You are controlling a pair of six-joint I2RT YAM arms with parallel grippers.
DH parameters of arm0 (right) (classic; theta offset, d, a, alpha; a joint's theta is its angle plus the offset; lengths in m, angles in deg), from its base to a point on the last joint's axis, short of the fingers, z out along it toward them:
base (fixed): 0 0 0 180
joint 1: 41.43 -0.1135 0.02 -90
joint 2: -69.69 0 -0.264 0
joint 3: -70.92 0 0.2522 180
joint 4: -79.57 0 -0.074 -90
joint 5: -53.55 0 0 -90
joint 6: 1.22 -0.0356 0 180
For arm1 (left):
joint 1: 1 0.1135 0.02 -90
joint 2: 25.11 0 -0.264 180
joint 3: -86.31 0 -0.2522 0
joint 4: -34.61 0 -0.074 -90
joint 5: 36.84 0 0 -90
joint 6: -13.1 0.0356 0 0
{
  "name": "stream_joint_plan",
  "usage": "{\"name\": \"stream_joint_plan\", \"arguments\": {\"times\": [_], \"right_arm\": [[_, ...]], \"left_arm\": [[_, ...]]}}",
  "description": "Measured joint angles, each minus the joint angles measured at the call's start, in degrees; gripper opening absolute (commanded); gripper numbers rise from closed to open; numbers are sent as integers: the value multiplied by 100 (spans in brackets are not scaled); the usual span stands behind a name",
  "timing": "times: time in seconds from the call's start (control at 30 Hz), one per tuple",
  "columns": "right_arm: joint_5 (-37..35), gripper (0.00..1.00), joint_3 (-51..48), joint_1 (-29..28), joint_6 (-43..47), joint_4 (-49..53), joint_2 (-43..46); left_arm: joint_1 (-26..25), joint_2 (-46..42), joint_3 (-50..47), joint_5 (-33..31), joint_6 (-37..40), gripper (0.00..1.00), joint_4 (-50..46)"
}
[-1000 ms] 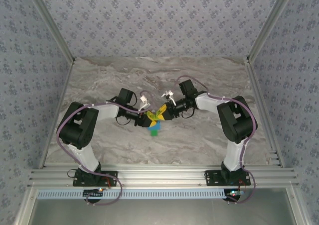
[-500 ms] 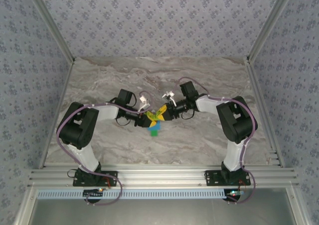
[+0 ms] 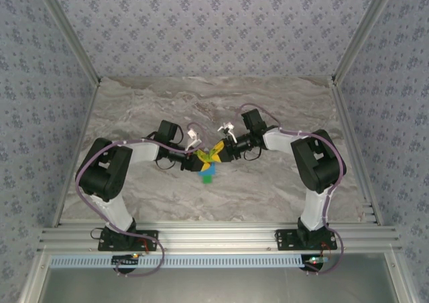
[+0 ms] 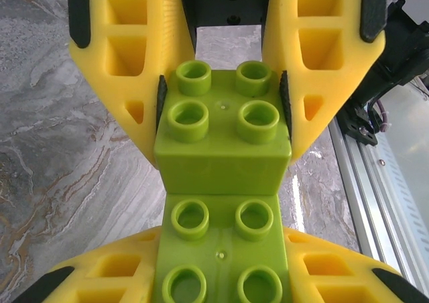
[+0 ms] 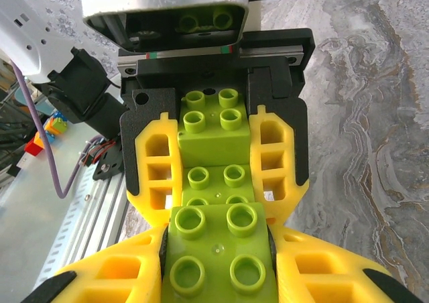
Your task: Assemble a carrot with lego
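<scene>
Roughly midway: left gripper (image 3: 200, 157) and right gripper (image 3: 219, 151) each clamp yellow-green bricks (image 4: 222, 132), butted together above the table (image 3: 281, 108); blue and green bricks (image 3: 208, 175) hang underneath, seemingly attached, carrot unfinished.

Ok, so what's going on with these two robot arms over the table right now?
Both arms meet above the marble-patterned table. The left gripper is shut on a yellow-green studded plastic lego brick, the right gripper on a second yellow-green brick, held close against it. Whether they are joined is unclear. A light blue brick and a green brick seem to hang just below the held bricks.
</scene>
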Motion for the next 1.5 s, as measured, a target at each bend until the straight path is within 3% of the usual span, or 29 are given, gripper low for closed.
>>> {"name": "stream_joint_plan", "arguments": {"times": [0.27, 0.3, 0.57, 1.0, 1.5], "right_arm": [[-157, 88, 144, -20, 236, 780, 0], [-168, 100, 155, -24, 256, 848, 0], [-310, 100, -15, 4, 289, 1001, 212], [-1180, 100, -1471, 855, -793, -367, 2031], [-1364, 100, -1617, 870, -1126, -791, 2061]], "left_arm": [[111, -155, 2, -22, -22, 10, 295], [120, -177, 2, -42, -22, 10, 315], [87, -197, 2, -280, -17, 13, 369], [-282, -848, -610, -1915, 81, 21, 1309], [-448, -863, -704, -2323, 297, 47, 1641]]}}
